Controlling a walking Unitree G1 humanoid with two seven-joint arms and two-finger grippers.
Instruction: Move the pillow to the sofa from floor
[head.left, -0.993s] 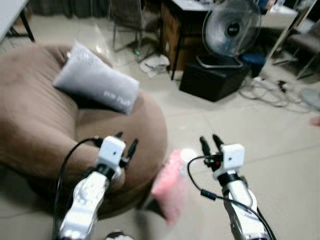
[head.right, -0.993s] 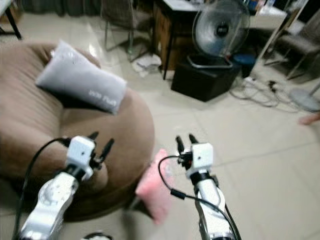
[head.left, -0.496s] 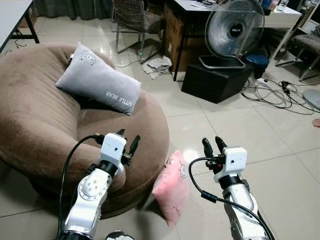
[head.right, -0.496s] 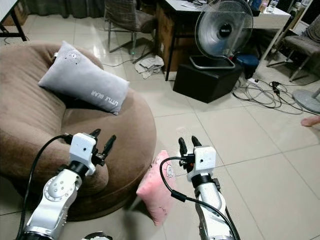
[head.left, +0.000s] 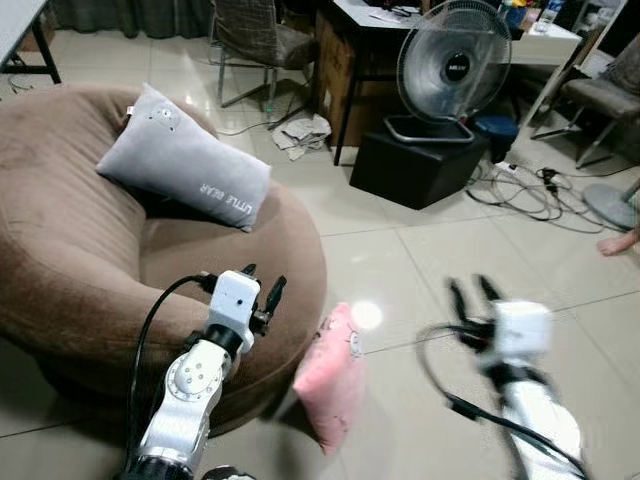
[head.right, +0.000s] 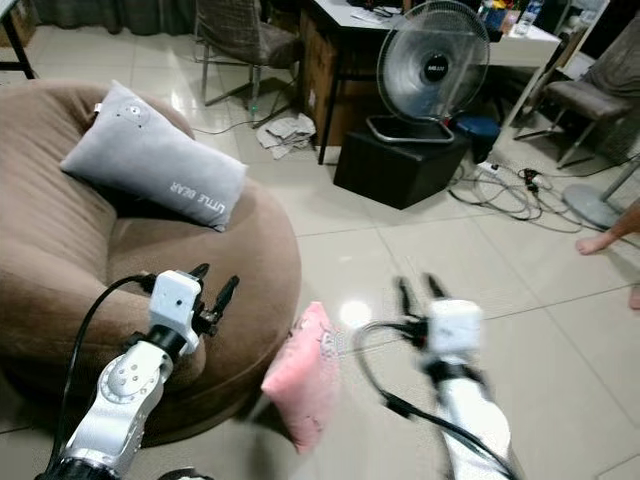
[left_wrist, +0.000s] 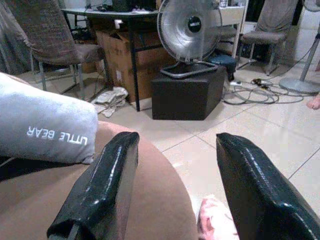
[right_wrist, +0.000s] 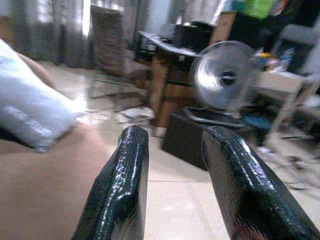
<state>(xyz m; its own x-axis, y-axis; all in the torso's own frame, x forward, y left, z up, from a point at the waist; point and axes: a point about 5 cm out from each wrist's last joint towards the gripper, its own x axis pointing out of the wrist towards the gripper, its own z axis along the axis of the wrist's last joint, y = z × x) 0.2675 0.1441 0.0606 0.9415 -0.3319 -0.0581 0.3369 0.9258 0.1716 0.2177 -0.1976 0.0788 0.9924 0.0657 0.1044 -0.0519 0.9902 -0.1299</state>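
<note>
A pink pillow (head.left: 330, 378) stands on edge on the tiled floor, leaning against the front of the round brown sofa (head.left: 70, 270). A grey pillow (head.left: 183, 170) with white lettering lies on the sofa's seat. My left gripper (head.left: 262, 285) hovers open over the sofa's front rim, left of the pink pillow; a pink corner (left_wrist: 216, 222) shows below its fingers. My right gripper (head.left: 472, 291) is blurred, raised over the floor to the right of the pink pillow, open with nothing between its fingers (right_wrist: 125, 185).
A standing fan (head.left: 447, 62) sits on a black box (head.left: 418, 166) behind. A desk (head.left: 400, 30), chairs (head.left: 255, 35), loose cables (head.left: 540, 190) and a crumpled cloth (head.left: 300, 135) lie beyond. A person's foot (head.left: 620, 242) shows at the right edge.
My right arm has swung to the right, away from the pink pillow, and is blurred by motion. The camera shifted slightly. The left gripper and both pillows stay put.
</note>
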